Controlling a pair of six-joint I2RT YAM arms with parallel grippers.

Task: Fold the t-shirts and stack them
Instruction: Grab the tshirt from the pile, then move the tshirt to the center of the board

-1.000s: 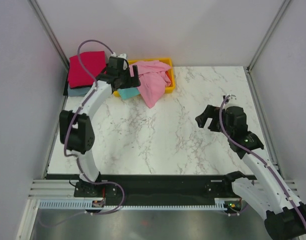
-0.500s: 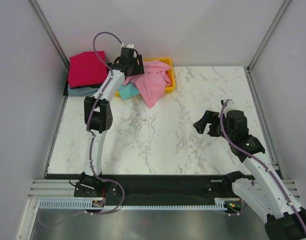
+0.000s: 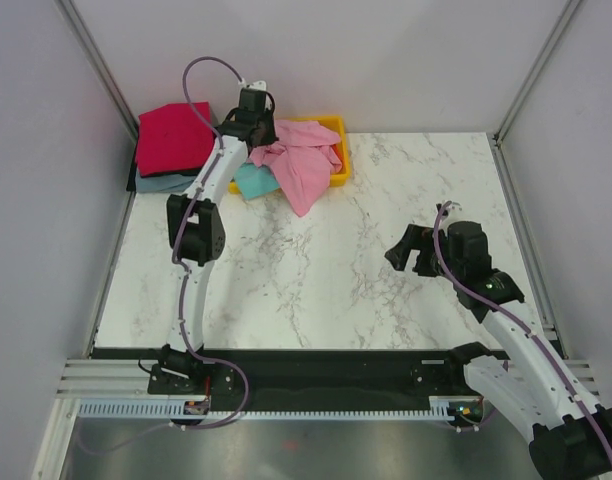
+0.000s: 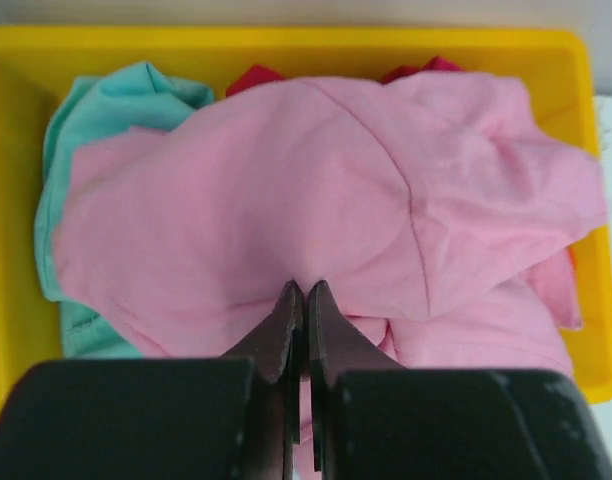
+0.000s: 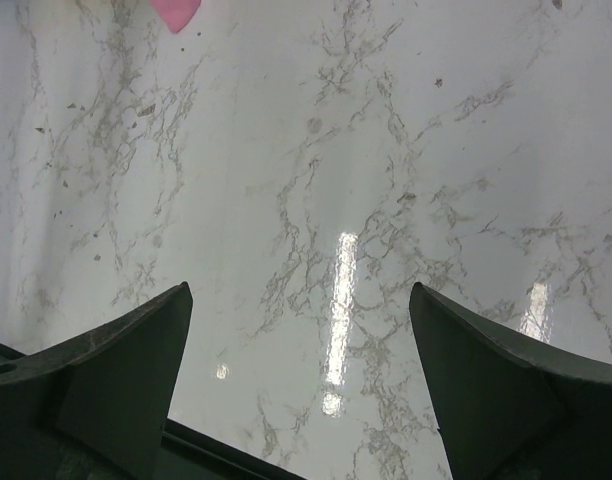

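Note:
A light pink t-shirt lies crumpled over the yellow tray and spills onto the marble table in front. My left gripper reaches over the tray's left end and is shut on a fold of the pink t-shirt, the cloth puckering at the left gripper's tips. A teal t-shirt lies under it at the left, and a red one peeks out behind. My right gripper hovers open over bare table at the right, nothing between its fingers.
A folded crimson t-shirt sits on a grey-blue one at the back left corner, beside the tray. Grey walls with metal posts close in the table on three sides. The pink shirt's tip shows far from the right gripper.
The left arm moved farther back over the tray's left end onto the pink t-shirt and its jaws closed on the cloth. The right gripper drifted slightly left and nearer, still open.

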